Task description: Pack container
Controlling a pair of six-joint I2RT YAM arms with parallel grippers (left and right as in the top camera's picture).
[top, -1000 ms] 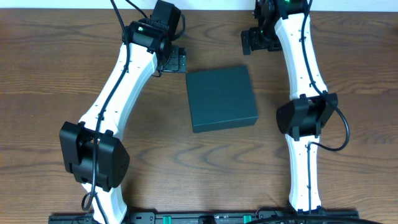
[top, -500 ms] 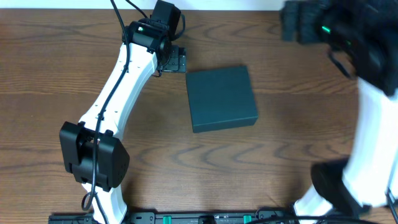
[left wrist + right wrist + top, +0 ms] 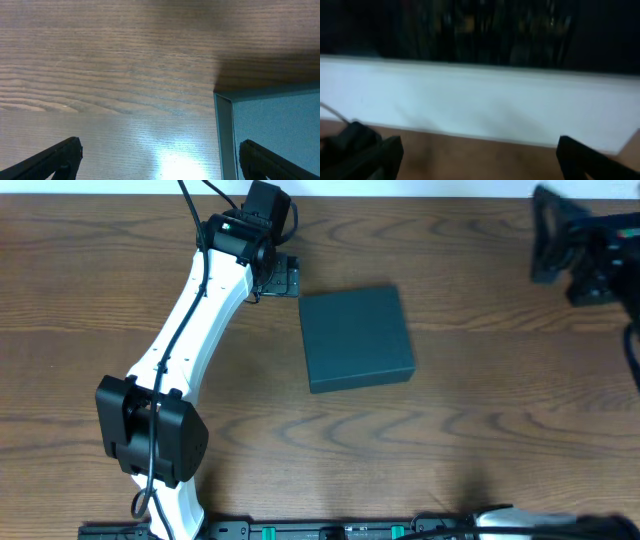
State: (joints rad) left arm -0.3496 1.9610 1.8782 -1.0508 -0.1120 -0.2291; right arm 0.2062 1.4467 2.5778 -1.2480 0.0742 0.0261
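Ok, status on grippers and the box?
Left gripper open, empty, beside dark teal-grey matte rectangular container. Right gripper open, empty, far right over wooden table. Container shut, nothing on it.

The left arm [image 3: 215,292] is made of slim white links with smooth, rounded shells, joined by chunky black housings. The largest black housing [image 3: 150,430] is boxy with softened corners. A black cable [image 3: 188,198] feeds into the black wrist unit, and a thin black line runs along the white shells. A small green light [image 3: 228,224] glows on the right arm. The left fingers [image 3: 55,160] are matte black wedges with blunt tips. The right arm [image 3: 585,250] shows only as a blurred black mass, its details unreadable. Its fingers [image 3: 370,155] are black too. A black base rail [image 3: 330,531] carries green fittings.
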